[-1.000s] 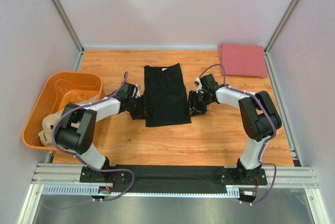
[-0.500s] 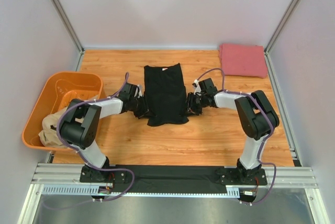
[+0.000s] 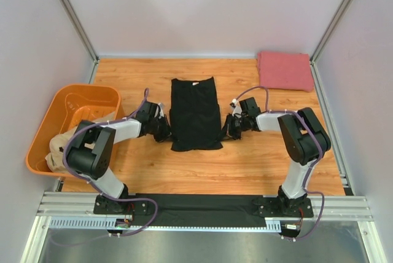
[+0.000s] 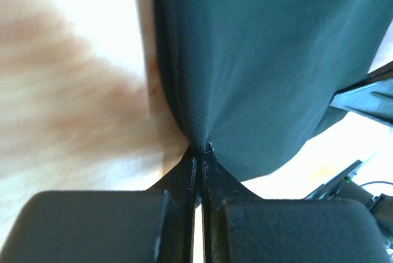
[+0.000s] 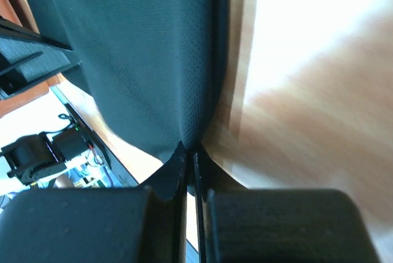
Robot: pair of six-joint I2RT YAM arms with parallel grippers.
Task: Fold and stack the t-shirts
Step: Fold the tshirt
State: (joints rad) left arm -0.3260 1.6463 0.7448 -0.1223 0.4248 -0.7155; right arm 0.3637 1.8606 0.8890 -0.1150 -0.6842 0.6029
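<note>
Left hand [image 3: 163, 130] pinches the black t-shirt [image 3: 195, 112] at eight o'clock, right hand [image 3: 229, 129] at four. White neck label [image 3: 194, 83] at twelve, unreadable.

- My left arm [image 3: 92, 152] rises from its base at the near edge, folds sharply at the elbow and sends the forearm inward and away from me.
- My left gripper [image 3: 164, 133] sits low with its wrist turned inward. Its jaws are pressed together on the left edge of the black t-shirt [image 3: 194, 112], with the cloth pinched right at the fingertips.
- My right arm [image 3: 301, 137] mirrors this, upright from its base, bent at the elbow, forearm reaching inward.
- My right gripper [image 3: 228, 130] is also low. Its jaws are closed on the shirt's right edge, with a fold of cloth caught between the tips.
- The two grippers face each other, well apart, at about the same depth.
</note>
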